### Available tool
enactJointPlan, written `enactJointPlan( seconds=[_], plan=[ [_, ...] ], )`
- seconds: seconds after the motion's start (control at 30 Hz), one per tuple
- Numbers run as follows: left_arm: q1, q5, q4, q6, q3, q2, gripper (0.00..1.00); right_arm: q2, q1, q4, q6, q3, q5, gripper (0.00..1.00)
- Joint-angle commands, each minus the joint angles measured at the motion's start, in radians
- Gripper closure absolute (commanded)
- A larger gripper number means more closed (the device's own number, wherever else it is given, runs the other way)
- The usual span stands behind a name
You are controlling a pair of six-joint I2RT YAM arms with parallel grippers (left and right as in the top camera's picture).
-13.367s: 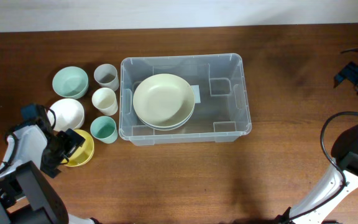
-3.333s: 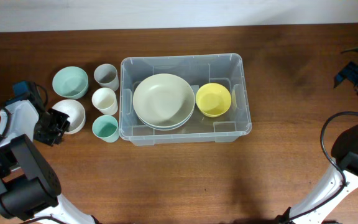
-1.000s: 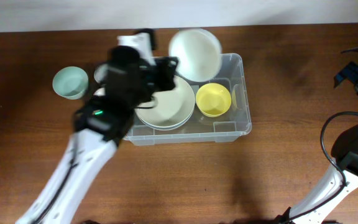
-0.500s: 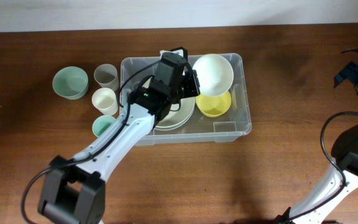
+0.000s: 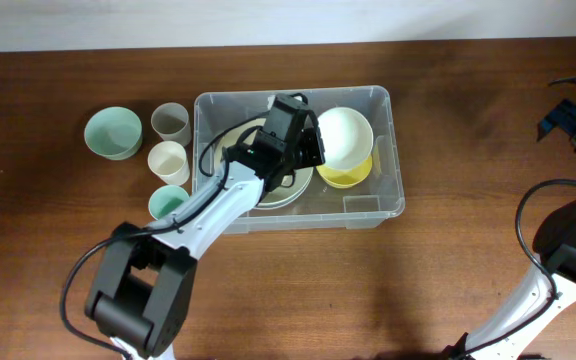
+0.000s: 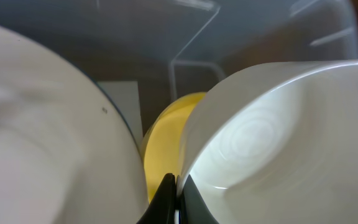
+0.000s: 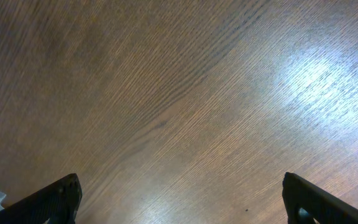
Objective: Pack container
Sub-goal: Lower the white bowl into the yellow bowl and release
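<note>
Clamped by its rim in the left gripper (image 6: 174, 188), the white bowl (image 5: 346, 136) is held over the yellow bowl (image 5: 354, 177) for nesting inside the mid-table container (image 5: 365, 205); the right gripper (image 7: 182, 198) is spread empty.

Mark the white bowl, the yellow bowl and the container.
white bowl (image 5: 345, 135), overhead view, inside of the bowl.
yellow bowl (image 5: 351, 178), overhead view, exposed near rim.
container (image 5: 308, 218), overhead view, near wall.

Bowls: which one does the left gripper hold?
The white bowl, pinched at its rim by the left gripper, over the yellow bowl inside the container. The green bowl stands outside, on the table.
</note>
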Motion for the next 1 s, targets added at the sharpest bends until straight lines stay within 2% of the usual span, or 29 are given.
enactJointPlan(
  seconds=[0.0, 0.57, 0.63, 0.77, 0.97],
  plan=[
    [-0.021, -0.003, -0.004, 0.016, 0.013, 0.027, 0.99, -0.031, -0.001, 0.001, 0.004, -0.004, 0.002, 0.01],
    [-0.032, -0.004, -0.016, 0.016, 0.013, 0.029, 0.98, -0.031, -0.001, 0.001, 0.004, -0.004, 0.002, 0.01],
    [-0.032, -0.004, -0.016, 0.016, 0.013, 0.029, 0.89, -0.031, -0.001, 0.001, 0.004, -0.004, 0.002, 0.01],
    [-0.032, -0.003, -0.017, 0.016, 0.013, 0.029, 0.85, -0.031, -0.001, 0.001, 0.004, -0.004, 0.002, 0.01],
    [-0.032, -0.004, -0.015, 0.016, 0.013, 0.029, 0.7, -0.031, -0.001, 0.001, 0.004, -0.004, 0.002, 0.01]
  ],
)
